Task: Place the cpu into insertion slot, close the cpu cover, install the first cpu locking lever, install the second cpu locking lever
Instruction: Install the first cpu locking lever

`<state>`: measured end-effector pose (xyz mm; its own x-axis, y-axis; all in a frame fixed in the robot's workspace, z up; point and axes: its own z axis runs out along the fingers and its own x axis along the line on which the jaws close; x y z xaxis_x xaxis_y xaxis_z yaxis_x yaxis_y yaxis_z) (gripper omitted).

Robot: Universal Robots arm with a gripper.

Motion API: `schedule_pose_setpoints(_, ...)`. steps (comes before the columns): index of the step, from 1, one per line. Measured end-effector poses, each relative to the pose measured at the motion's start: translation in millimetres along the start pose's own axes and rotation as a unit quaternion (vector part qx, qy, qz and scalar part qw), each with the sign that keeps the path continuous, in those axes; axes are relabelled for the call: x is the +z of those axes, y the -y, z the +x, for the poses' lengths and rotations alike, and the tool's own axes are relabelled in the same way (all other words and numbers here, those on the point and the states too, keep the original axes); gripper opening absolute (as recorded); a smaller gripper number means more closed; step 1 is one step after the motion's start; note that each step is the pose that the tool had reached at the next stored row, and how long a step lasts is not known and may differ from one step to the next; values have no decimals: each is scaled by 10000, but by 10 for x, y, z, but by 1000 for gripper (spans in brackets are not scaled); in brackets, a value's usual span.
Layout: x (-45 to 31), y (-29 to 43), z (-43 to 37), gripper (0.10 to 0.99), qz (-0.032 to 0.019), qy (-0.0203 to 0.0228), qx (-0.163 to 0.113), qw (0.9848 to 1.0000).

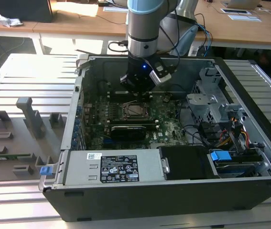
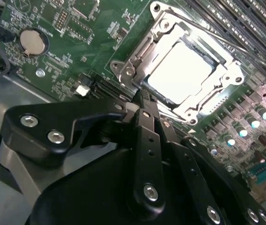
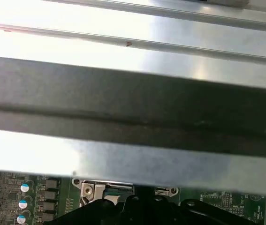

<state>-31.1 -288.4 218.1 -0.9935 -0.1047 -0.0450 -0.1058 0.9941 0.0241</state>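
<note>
Fingers (image 2: 145,123): pressed together, gripping nothing, tip at the cpu cover (image 2: 133,58) edge.
Cpu (image 2: 182,70): seated in the insertion slot (image 2: 154,91), under the closed cover.
Risk: I'd say a sideways slip, tip gouging the motherboard (image 2: 57,47).

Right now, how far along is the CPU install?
Done: the flat silvery square cpu is seated, and the square metal-frame cpu cover lies down over it. In hand: nothing visibly held; the black gripper is at the cover's edge. Left: the locking levers. A thin metal rod runs along one side, but whether it is latched can't be confirmed.
</note>
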Motion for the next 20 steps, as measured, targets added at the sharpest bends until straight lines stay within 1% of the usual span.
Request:
schedule_pose_setpoints(3, 8, -2, 17, 106, -25, 2, 1, 10000)
schedule_pose_setpoints(6, 22, -8, 45, 106, -100, 9, 4, 9999)
schedule_pose_setpoints(9, 32, -19, 129, 106, -169, 17, 7, 9999)
schedule_pose_setpoints(10, 35, -21, 143, 106, -184, 19, 8, 9998)
schedule_pose_setpoints(11, 36, -21, 144, 106, -197, 20, 8, 9998)
schedule_pose_setpoints(12, 36, -21, 145, 106, -223, 22, 9, 9997)
schedule_pose_setpoints(14, 36, -21, 146, 106, -292, 30, 12, 9996)
schedule_pose_setpoints(18, 35, 38, 156, 106, -361, 37, 15, 9993)
schedule_pose_setpoints(20, 34, 52, 160, 106, -419, 43, 18, 9991)
